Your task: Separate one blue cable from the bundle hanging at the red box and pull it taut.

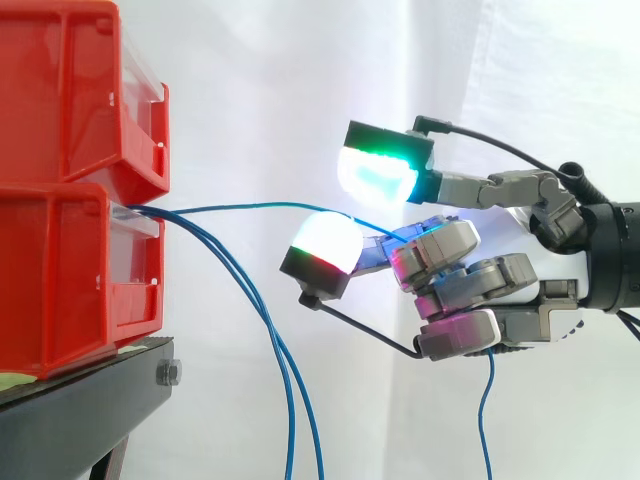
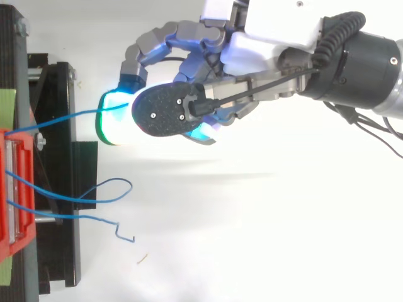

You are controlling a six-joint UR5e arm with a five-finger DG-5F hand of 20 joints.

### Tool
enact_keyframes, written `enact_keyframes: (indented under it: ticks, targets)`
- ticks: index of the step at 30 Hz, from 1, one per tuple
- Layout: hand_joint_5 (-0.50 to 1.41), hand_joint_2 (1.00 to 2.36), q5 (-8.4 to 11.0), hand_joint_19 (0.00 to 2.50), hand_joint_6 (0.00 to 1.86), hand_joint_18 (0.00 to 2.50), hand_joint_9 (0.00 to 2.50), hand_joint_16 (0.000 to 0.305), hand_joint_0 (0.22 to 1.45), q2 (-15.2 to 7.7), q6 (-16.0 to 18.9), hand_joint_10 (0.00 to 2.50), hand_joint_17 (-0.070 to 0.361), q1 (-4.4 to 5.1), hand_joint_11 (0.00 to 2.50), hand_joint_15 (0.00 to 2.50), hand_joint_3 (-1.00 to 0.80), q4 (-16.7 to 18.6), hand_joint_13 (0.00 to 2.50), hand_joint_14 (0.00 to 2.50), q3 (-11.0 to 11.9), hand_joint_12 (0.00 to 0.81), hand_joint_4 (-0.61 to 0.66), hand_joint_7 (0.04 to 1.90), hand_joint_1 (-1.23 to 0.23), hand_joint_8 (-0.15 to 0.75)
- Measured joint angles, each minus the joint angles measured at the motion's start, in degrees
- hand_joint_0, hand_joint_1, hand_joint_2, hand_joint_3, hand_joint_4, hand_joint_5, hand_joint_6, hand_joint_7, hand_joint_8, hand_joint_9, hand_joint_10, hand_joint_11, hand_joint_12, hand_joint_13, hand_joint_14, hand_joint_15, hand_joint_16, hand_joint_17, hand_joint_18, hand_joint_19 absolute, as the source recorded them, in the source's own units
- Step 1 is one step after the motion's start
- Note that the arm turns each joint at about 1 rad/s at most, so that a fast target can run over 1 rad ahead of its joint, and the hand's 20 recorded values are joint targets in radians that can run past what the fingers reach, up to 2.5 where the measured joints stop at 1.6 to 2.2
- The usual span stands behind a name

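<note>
Your hand (image 1: 500, 275) held one blue cable (image 1: 260, 205) in its curled fingers, right of the lower red box (image 1: 70, 270). The cable ran nearly level from the box, and the other cables (image 1: 291, 430) hung below.

Robot hand (image 1: 520, 245) curled round blue cable (image 1: 240, 207)

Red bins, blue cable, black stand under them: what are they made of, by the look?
The red bins look like glossy moulded plastic: soft highlights, thin ribbed walls. The blue cable is probably thin wire in smooth plastic insulation; it bends in loose curves. The black stand seems matte painted metal, with a bolt head at its edge.
</note>
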Motion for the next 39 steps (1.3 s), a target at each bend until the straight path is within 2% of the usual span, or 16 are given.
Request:
enact_keyframes:
  ticks: [5,6,10,14,17,18,21,25,30,39]
  targets:
    - [-0.16,1.01,0.06,1.06,0.73,1.33,1.09,0.054,0.66,0.0,-0.2,0.67,0.122,-0.03,1.22,1.13,-0.18,0.2,1.34,1.54,-0.8,0.38,0.23,0.87,-0.63,0.366]
    - [-0.16,1.01,0.07,1.1,0.72,1.29,1.09,0.051,0.63,0.0,-0.2,0.59,0.115,-0.03,1.27,1.17,-0.28,0.2,1.32,1.52,-0.8,0.365,0.22,0.9,-0.61,0.352]
    - [-0.16,1.01,0.1,1.12,0.7,1.27,1.09,0.048,0.61,0.0,-0.4,0.52,0.109,-0.1,1.32,1.17,-0.38,0.2,1.3,1.57,-1.0,0.35,0.21,0.92,-0.49,0.343]
    - [-0.14,1.01,1.0,1.13,0.58,1.29,1.09,0.047,0.64,0.0,-1.3,0.49,0.107,-0.21,1.32,1.09,-0.31,-0.1,1.3,1.72,-1.0,0.347,0.2,1.09,-0.43,0.34]
    - [-0.13,1.01,2.07,1.14,0.55,1.3,1.09,0.047,0.65,0.0,-1.9,0.47,0.106,-0.27,1.33,1.05,-0.29,-0.5,1.3,1.81,-1.0,0.339,0.21,1.12,-0.44,0.34]
    - [-0.13,1.01,2.37,1.13,0.55,1.33,1.1,0.047,0.66,0.0,-2.1,0.46,0.106,-0.28,1.32,1.0,-0.25,-0.6,1.31,1.93,-1.0,0.341,0.21,1.12,-0.47,0.342]
    - [-0.13,1.01,2.93,1.14,0.55,1.36,1.11,0.047,0.68,0.0,-2.4,0.52,0.107,-0.29,1.28,0.96,-0.18,-0.9,1.32,2.03,-1.0,0.35,0.23,1.11,-0.53,0.35]
    - [-0.13,1.01,3.13,1.13,0.57,1.38,1.12,0.048,0.69,0.0,-3.1,0.55,0.109,-0.3,1.26,0.96,-0.16,-0.8,1.32,2.05,-1.0,0.346,0.23,1.1,-0.56,0.355]
    - [-0.13,1.01,3.16,1.15,0.57,1.36,1.11,0.046,0.65,0.0,-4.1,0.49,0.103,-0.26,1.31,0.99,-0.32,-0.4,1.31,2.04,-1.0,0.344,0.21,1.1,-0.55,0.341]
    - [-0.14,1.01,3.14,1.17,0.58,1.38,1.12,0.045,0.61,0.0,-5.1,0.51,0.102,0.32,1.3,0.97,-0.42,0.1,1.31,2.07,-1.0,0.339,0.23,1.09,-0.5,0.342]
